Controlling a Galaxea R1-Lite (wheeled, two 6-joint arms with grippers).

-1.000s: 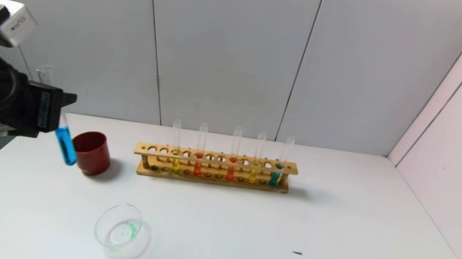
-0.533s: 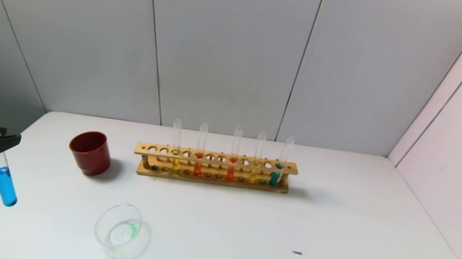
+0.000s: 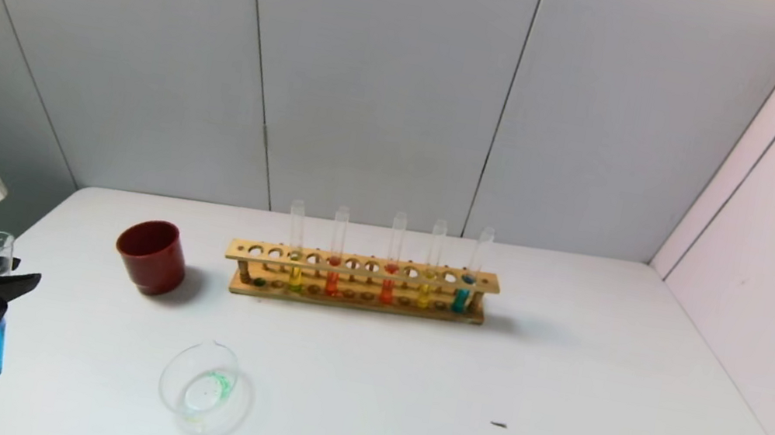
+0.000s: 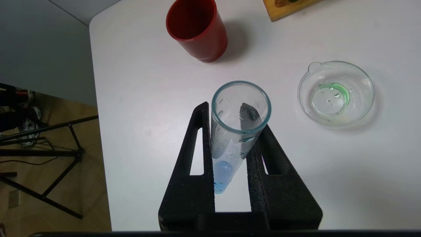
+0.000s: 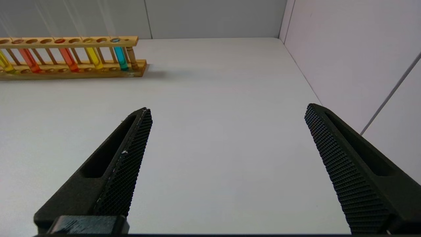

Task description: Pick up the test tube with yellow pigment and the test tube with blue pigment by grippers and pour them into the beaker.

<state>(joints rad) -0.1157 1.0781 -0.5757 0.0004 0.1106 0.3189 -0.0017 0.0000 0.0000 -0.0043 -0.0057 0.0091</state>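
Nearby, red cup [image 3: 152, 256] and rack [image 3: 361, 282] — well apart from beaker [image 3: 205, 389].

Even, bright overhead light is washing the white table [image 3: 566, 373], throwing soft shadows beside the red cup [image 3: 151, 255] and the wooden rack [image 3: 361, 282] (edges diffuse, never hard). The beaker [image 4: 335, 92] is catching faint glints; focus is holding throughout.

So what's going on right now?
Left gripper shut on blue test tube, upright. Right gripper open, idle. Beaker unobstructed, faint green residue inside.
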